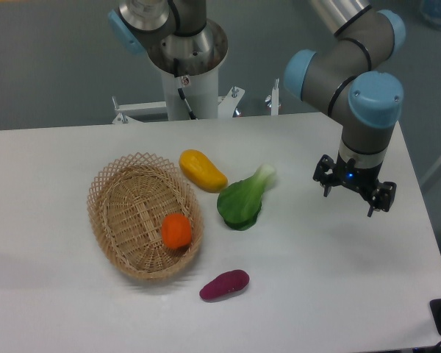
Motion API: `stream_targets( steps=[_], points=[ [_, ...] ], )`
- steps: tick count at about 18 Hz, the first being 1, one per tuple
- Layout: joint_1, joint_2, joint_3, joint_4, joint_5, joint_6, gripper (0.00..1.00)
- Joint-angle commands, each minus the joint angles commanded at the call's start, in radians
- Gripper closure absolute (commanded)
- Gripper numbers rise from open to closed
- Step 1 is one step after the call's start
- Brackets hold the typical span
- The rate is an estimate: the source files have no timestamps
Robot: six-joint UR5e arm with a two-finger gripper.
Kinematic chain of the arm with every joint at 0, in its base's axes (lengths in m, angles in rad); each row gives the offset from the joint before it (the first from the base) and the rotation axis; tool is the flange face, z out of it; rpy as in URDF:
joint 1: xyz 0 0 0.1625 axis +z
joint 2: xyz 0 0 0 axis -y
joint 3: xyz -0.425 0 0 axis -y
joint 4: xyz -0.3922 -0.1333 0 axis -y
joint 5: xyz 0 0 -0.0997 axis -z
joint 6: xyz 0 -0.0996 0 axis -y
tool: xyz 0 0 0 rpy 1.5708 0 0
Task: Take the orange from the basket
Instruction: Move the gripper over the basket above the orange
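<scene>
Nearest to you, a purple sweet potato lies on the white surface, just off the basket's front right edge and not touching it. Behind it you see the basket, an oval of light tan wicker with an openwork rim, sitting on the left half of the surface. Inside it, against the right inner wall toward the front, rests the orange, small, round and bright; nothing else lies in the basket with it. Just beyond the basket's far right rim you find an elongated yellow fruit, close to the wicker but outside it. To its right lies a green leafy vegetable, its pale stalk pointing away toward the back right. Well apart from all of this, over the right side of the surface, the gripper hangs pointing downward from the grey and blue arm; you can see its jaws standing apart with nothing between them, raised above the surface and far from the orange.
</scene>
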Motion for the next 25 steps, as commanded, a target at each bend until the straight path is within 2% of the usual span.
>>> stream_targets(
  steps=[6, 9, 22, 25],
  points=[
    [-0.008, 0.005, -0.003, -0.002, -0.005, -0.009, 0.0],
    [-0.034, 0.006, -0.003, -0.006, -0.003, -0.101, 0.0],
    [-0.233, 0.012, -0.034, -0.015, -0.003, -0.429, 0.0],
    [-0.271, 0.015, -0.064, -0.012, -0.017, -0.472, 0.0]
  ],
)
